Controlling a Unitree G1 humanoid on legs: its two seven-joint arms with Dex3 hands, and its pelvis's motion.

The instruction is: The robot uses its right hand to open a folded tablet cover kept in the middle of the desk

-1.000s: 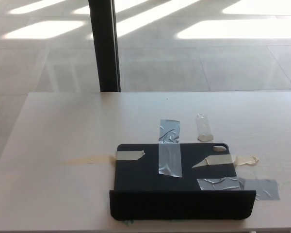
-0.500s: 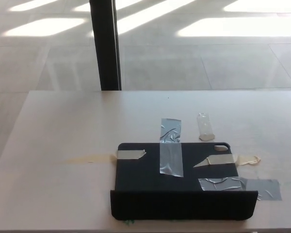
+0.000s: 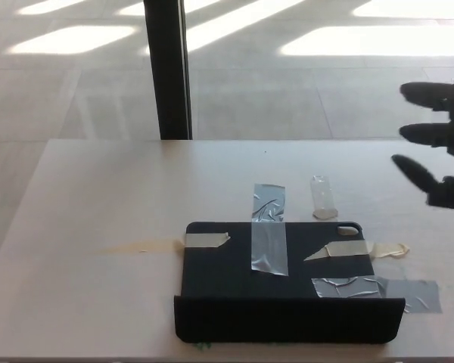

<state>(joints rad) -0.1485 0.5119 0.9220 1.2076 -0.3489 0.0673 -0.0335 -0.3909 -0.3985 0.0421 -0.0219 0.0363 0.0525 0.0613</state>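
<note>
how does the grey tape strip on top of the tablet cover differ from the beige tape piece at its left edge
The grey tape strip runs lengthwise away from the robot, is longer, shiny and crinkled. The beige tape piece lies crosswise, is shorter and matte. Both stick to the black tablet cover.

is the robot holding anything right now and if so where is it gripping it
Nothing is held. The right hand hangs open above the desk, apart from the tablet cover; no left hand shows.
</note>
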